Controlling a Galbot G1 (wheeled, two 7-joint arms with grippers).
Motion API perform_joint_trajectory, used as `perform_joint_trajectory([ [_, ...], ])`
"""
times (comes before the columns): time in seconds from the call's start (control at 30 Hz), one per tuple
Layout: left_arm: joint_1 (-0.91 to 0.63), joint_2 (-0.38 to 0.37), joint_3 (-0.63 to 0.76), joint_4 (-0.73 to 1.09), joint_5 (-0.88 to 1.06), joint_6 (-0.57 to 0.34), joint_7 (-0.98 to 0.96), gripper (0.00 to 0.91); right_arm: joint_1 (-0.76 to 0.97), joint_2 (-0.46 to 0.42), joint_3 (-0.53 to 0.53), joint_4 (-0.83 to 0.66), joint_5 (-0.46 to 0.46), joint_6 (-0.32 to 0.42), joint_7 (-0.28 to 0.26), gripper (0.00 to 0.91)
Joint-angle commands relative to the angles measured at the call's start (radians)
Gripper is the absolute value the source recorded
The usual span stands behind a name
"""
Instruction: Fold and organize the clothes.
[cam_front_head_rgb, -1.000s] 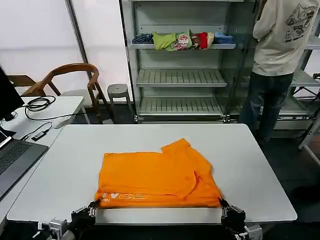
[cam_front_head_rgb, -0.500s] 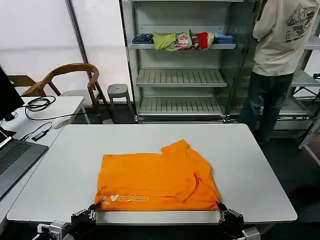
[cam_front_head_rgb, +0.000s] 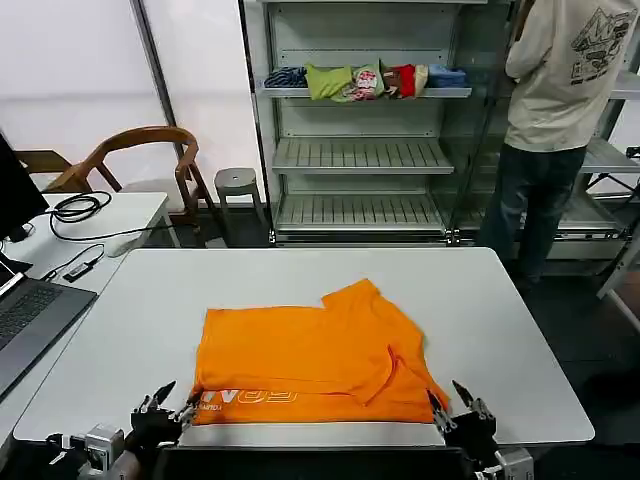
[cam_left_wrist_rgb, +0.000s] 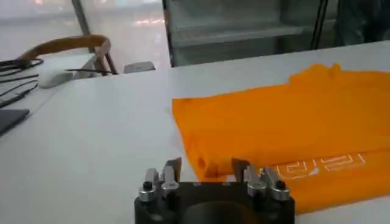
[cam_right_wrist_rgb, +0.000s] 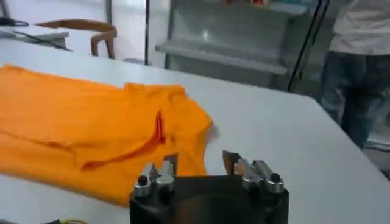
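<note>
The orange T-shirt (cam_front_head_rgb: 315, 355), partly folded at lower centre of the counter (cam_front_head_rgb: 520, 330), is flanked by the left gripper (cam_front_head_rgb: 163, 410) and right gripper (cam_front_head_rgb: 458, 410), both open and empty, with further folds judged outstanding.

Table (cam_front_head_rgb: 500, 300): bare far edge and both side margins; free passage there.
Orange T-shirt (cam_front_head_rgb: 310, 360): covers the near centre, the sole obstacle on the surface.
Left gripper (cam_front_head_rgb: 165, 408): open at near-left corner.
Right gripper (cam_front_head_rgb: 455, 405): open at near-right corner.
</note>
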Motion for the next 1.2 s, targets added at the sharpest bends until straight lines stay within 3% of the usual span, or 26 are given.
perform_joint_trajectory([
  [0.03,-0.214,0.002,0.060,0.100,-0.024,-0.020,0.004,0.907,0.290,0.034,-0.132,-0.102,0.031,-0.093,0.075,0.907],
  [0.23,-0.387,0.035,0.098,0.241,-0.084,-0.014,0.008,0.907,0.526,0.072,-0.227,-0.255,0.031,-0.202,0.096,0.907],
  [0.5,-0.502,0.080,0.153,0.349,-0.122,-0.017,0.017,0.907,0.747,0.131,-0.276,-0.456,0.030,-0.202,0.099,0.907],
  [1.03,-0.699,0.053,0.309,0.595,-0.115,-0.035,0.038,0.907,0.951,0.250,-0.305,-0.822,0.029,-0.195,0.071,0.907],
  [1.2,-0.722,0.044,0.341,0.638,-0.112,-0.047,0.047,0.907,0.991,0.290,-0.318,-0.926,0.002,-0.111,0.021,0.907],
])
